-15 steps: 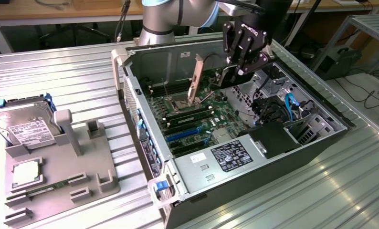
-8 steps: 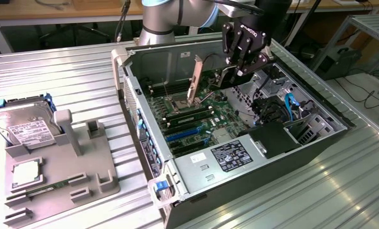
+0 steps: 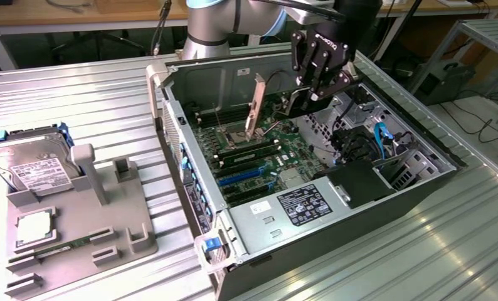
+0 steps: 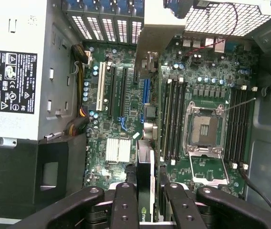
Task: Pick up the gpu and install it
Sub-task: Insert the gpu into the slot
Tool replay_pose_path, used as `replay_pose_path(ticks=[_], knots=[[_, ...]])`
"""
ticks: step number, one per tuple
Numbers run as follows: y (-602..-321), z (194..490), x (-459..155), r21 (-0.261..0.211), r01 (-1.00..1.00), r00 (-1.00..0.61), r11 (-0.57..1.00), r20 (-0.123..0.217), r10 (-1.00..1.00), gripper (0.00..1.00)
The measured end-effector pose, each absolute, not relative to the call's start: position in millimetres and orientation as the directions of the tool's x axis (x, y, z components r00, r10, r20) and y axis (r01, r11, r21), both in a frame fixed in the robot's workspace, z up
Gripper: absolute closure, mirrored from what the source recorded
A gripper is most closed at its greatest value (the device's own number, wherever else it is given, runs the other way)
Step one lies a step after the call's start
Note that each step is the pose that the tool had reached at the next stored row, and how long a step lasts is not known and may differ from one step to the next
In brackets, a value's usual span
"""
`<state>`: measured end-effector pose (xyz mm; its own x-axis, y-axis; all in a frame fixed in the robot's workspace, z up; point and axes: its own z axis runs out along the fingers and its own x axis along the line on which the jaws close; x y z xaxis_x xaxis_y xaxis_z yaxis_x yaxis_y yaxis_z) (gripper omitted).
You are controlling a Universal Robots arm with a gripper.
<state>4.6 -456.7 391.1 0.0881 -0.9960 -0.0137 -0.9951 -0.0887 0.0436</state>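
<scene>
My gripper point(image 3: 316, 88) hangs over the open computer case point(image 3: 169, 119), above the motherboard point(image 3: 258, 157), shut on the gpu point(image 3: 301, 101). The gpu is a thin black card hanging below the fingers with its silver bracket on one end. In the wrist view the gpu point(image 4: 145, 176) shows edge-on between the two black fingers point(image 4: 126, 202), over the row of expansion slots point(image 4: 119, 90). The card is above the board and apart from it. The part of the card inside the grip is hidden in the exterior view.
A grey holder tray point(image 3: 81, 219) on the exterior view's left carries a hard drive point(image 3: 31, 166), a processor point(image 3: 33, 227) and a memory stick point(image 3: 61, 248). Inside the case sit the power supply point(image 3: 291, 207) and blue cables point(image 3: 383, 141).
</scene>
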Motion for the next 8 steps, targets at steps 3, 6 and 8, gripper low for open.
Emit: replay_pose_path(ticks=[3,6,8], knots=[[-456.7,390.3,4.4,0.044,-0.995,0.088,-0.089,-0.014,-0.996,0.73],[-456.7,389.6,4.2,0.044,-0.995,0.088,-0.089,-0.014,-0.996,0.73],[-456.7,389.2,4.0,0.044,-0.995,0.088,-0.089,-0.014,-0.996,0.73]])
